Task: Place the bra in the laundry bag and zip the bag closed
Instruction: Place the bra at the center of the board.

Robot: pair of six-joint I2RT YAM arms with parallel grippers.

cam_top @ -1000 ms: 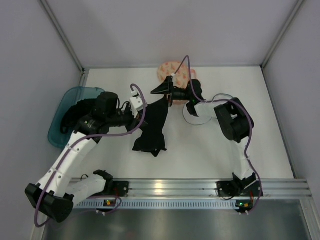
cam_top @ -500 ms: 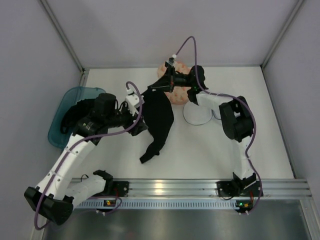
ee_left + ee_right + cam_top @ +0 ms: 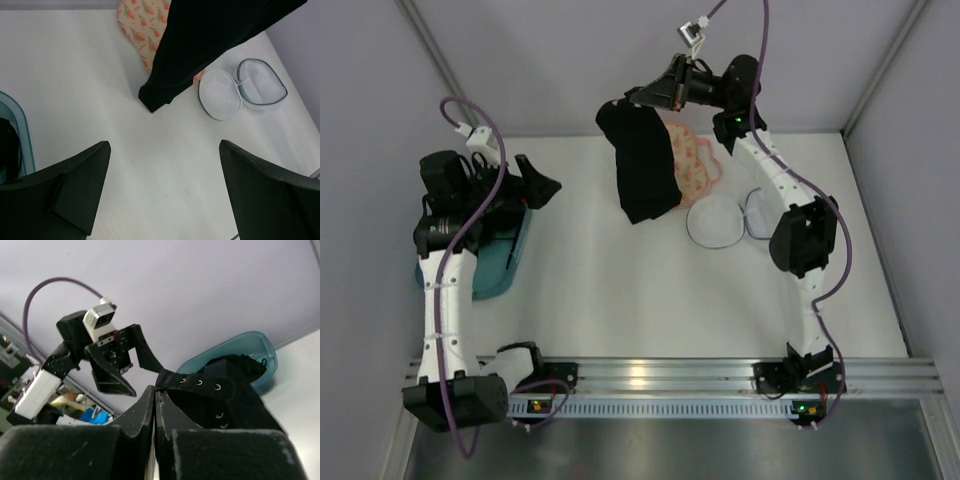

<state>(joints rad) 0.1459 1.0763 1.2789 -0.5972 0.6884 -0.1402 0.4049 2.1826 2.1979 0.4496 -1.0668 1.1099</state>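
1. Right gripper [image 3: 155,392]: the fingers are clenched on the upper edge of the bra [image 3: 642,165]. In the right wrist view, the two fingers are seen pressed together, with the hook-and-eye band of the bra pinched at their tips. The gripper is positioned high above the far side of the table [image 3: 620,290].

2. Bra: the black garment is suspended from the right gripper in one long fold. In the top view, its lower part is seen in front of the left portion of the peach printed cloth. It cannot be told whether its lowest end touches the table. The bra is not located inside the bag.

3. Printed cloth: the cream-peach item with orange and green print is laid on the table near the far wall, partly hidden by the bra.

4. Left gripper [image 3: 165,147]: the fingers are released and spread wide, and nothing is held between them. The gripper is positioned at the left side, above the teal bin [image 3: 505,262], well apart from the bra.

5. Other items: the laundry bag, a translucent white round pouch with a dark rim [image 3: 715,222], is laid open in two halves, just beside the printed cloth on its near side. Dark cloth is visible inside the teal bin.
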